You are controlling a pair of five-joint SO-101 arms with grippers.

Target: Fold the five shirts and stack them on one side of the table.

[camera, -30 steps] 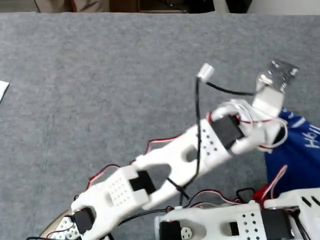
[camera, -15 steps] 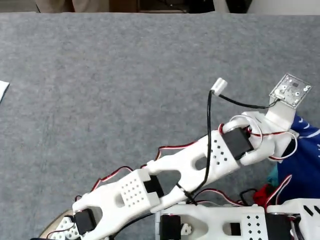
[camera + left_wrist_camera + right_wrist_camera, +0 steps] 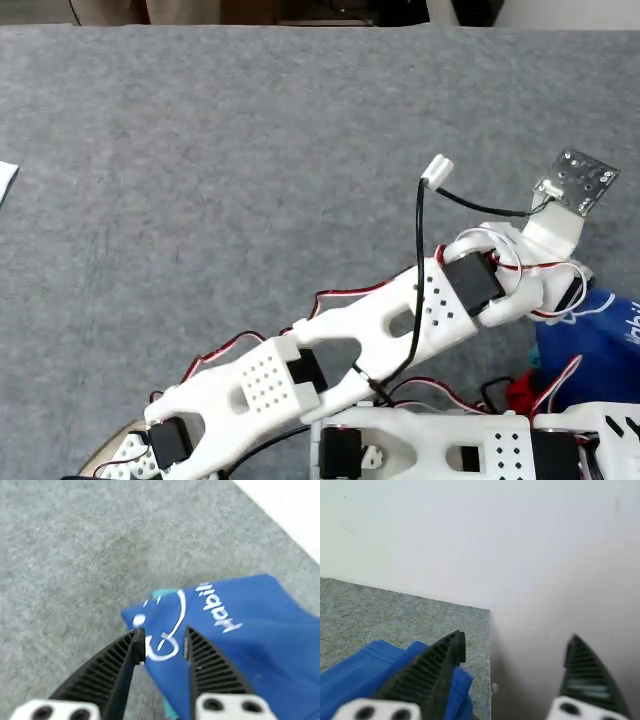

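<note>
Blue shirt: it is lying at the right edge of the table, near the front corner.
High view: your left arm is spanning the table diagonally, its wrist hanging over the shirt's near corner; your right arm is sitting low along the front edge.
Left wrist view: your left gripper is hovering well above the shirt's printed corner with its jaws slightly apart, gripping nothing; a teal layer is peeking out underneath.
Right wrist view: your right gripper is standing wide apart and gripping nothing, looking past the table's corner with the shirt below it.
Risk: you have just let go of the shirt. Closing here would catch nothing, but moving lower could nudge the shirt off the nearby edge.
</note>
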